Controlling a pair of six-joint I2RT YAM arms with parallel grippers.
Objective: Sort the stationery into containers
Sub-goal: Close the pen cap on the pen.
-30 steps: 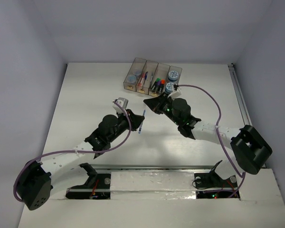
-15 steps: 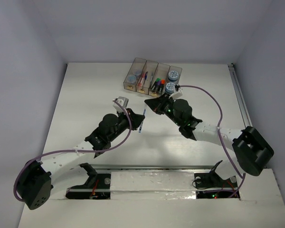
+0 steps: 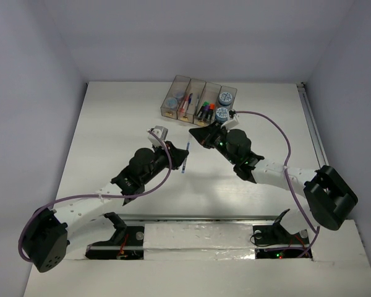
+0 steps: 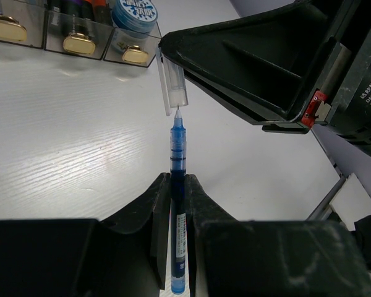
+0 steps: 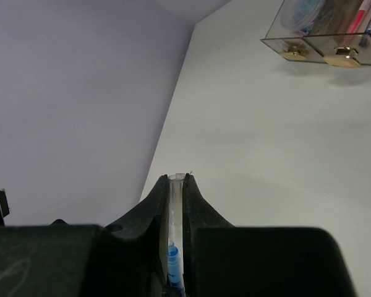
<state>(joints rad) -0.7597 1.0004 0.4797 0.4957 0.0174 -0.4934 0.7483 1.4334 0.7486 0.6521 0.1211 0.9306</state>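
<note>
My left gripper [image 3: 175, 157] is shut on a thin blue pen [image 3: 185, 159], which it holds above the table; in the left wrist view the pen [image 4: 177, 154] sticks out past the fingertips [image 4: 158, 192]. My right gripper [image 3: 193, 133] is shut on a clear pen cap [image 5: 176, 204]. In the left wrist view the cap [image 4: 172, 86] hangs from the right gripper's tip, and the pen's point sits at its open end. The containers [image 3: 198, 93] stand at the back, holding tape rolls [image 3: 227, 98], highlighters [image 3: 205, 109] and pens [image 3: 185, 103].
The bins' tan end pieces [image 4: 79, 43] face me, with a blue-grey roll [image 4: 136, 11] in the rightmost bin. In the right wrist view the bins [image 5: 324, 43] lie at the far right. A grey wall rises along the table's left edge [image 5: 167, 117].
My right arm has shifted slightly, drawing the cap away from the pen's point. My left gripper still holds the pen in the same place.
</note>
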